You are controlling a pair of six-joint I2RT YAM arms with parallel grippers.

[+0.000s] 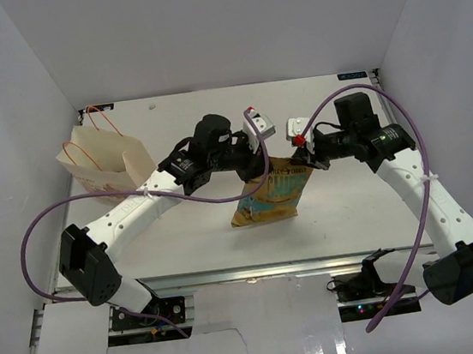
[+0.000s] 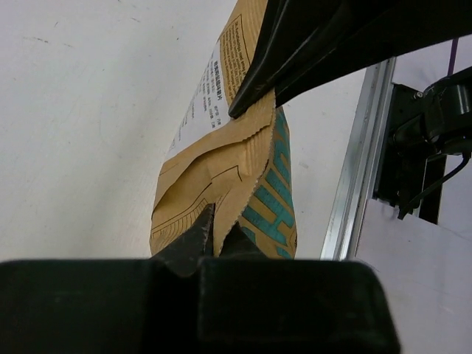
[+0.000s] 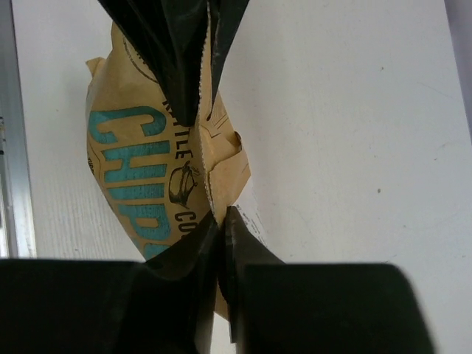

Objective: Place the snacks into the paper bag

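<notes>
One large yellow-and-teal chip bag (image 1: 270, 197) sits at mid-table, its crimped top seal raised toward the far side and its long axis running back toward the near edge, tilted slightly left. Whether its bottom end rests on the table (image 1: 362, 213) or hangs just clear cannot be told from above. Both grippers hold that seal. The left gripper (image 1: 259, 169) has its fingers pressed together on the seal's left end, and the right gripper (image 1: 303, 164) pinches the right end, so the strip of paper is stretched between them. Each wrist camera shows its own fingertips nipped tight on the serrated edge, with the other arm's dark fingers clamped farther along it. The cream paper bag (image 1: 137, 161) stands well apart at the far left, orange handles up, so the snack must travel leftward and a little away. By that reckoning the left arm is the nearer carrier. It stretches diagonally from its near-left base, forearm low and wrist turned in toward the centre. The right arm climbs the right side, bends at the elbow and points its forearm leftward across the table, still well short of full reach.
</notes>
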